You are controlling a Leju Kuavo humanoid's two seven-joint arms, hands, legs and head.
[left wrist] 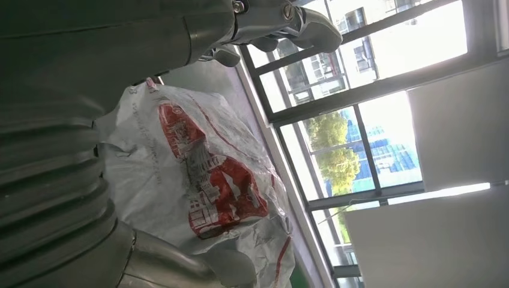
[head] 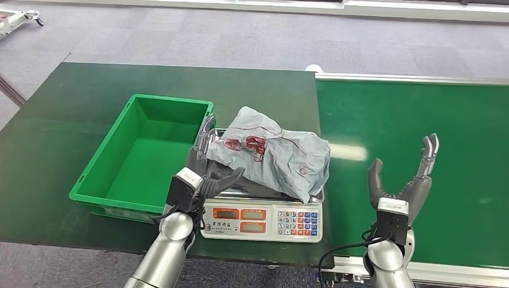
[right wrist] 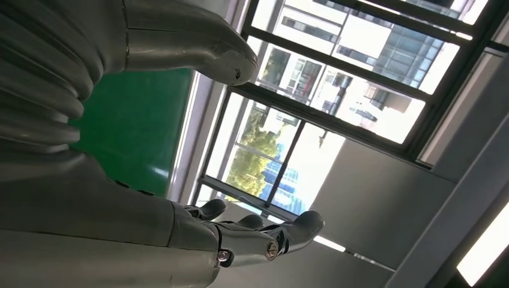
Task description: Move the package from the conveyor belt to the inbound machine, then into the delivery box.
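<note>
The package (head: 270, 155), a crumpled grey plastic bag with red print, lies on the pan of the inbound machine (head: 262, 220), a white scale with a keypad. My left hand (head: 206, 170) is at the bag's left end, its fingers (head: 206, 133) raised behind the bag and its thumb in front. In the left wrist view the package (left wrist: 204, 180) sits between the spread fingers (left wrist: 288, 24) and the thumb, with no firm grip showing. My right hand (head: 403, 180) hovers over the conveyor belt (head: 420, 114) with its fingers apart and nothing in it; the right wrist view shows its fingers (right wrist: 264, 237) spread.
The green delivery box (head: 93, 175) stands open to the left of the scale on a dark green table (head: 66, 108). The conveyor's metal rail (head: 414, 78) runs along the far side. Grey floor lies beyond.
</note>
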